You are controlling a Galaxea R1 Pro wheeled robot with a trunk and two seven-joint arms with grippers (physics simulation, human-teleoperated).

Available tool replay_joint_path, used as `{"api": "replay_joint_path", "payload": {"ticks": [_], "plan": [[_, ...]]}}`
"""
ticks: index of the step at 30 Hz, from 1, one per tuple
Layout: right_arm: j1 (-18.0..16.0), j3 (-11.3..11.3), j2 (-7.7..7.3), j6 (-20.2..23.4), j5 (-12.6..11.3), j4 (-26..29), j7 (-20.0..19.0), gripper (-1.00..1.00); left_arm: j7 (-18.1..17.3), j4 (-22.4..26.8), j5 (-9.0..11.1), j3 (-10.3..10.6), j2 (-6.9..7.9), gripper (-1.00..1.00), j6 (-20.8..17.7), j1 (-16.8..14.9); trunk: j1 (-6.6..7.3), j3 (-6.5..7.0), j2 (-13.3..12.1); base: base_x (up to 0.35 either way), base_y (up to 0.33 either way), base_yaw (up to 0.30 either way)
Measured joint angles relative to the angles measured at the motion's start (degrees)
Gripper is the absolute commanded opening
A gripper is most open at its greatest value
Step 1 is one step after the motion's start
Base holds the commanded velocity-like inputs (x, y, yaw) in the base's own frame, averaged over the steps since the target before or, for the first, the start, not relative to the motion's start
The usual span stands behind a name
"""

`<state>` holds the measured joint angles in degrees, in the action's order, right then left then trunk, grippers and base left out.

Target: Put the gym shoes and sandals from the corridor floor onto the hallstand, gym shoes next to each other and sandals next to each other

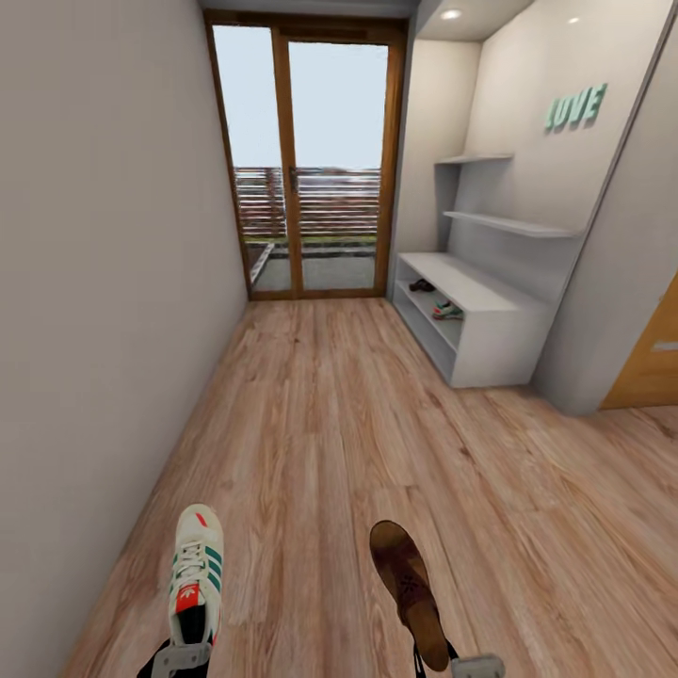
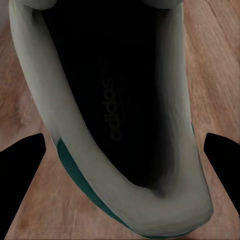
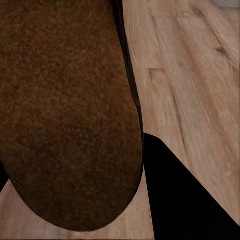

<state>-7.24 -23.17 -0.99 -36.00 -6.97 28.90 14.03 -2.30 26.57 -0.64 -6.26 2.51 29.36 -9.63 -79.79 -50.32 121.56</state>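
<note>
- Nearest you, your left hand (image 1: 181, 656) is closed on the heel of a gym shoe (image 1: 196, 574), held above the corridor floor (image 1: 320, 452).
- Your right hand (image 1: 452, 665) grips a sandal (image 1: 409, 591) by its heel.
- Far right, the hallstand (image 1: 490, 325) holds the other gym shoe (image 1: 447, 310) and other sandal (image 1: 421, 284) on its upper low shelf, near each other.
</note>
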Motion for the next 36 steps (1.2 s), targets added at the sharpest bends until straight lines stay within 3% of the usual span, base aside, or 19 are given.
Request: {"api": "replay_joint_path", "payload": {"ticks": [36], "plan": [[0.0, 0.03, -0.17, 0.09, 0.48, -0.2, -0.08, -1.0, 0.01, -0.44, -0.06, 0.0, -0.02, -1.0, 0.0, 0.0, 0.0, 0.26, 0.0, 0.34, 0.0, 0.0]]}}
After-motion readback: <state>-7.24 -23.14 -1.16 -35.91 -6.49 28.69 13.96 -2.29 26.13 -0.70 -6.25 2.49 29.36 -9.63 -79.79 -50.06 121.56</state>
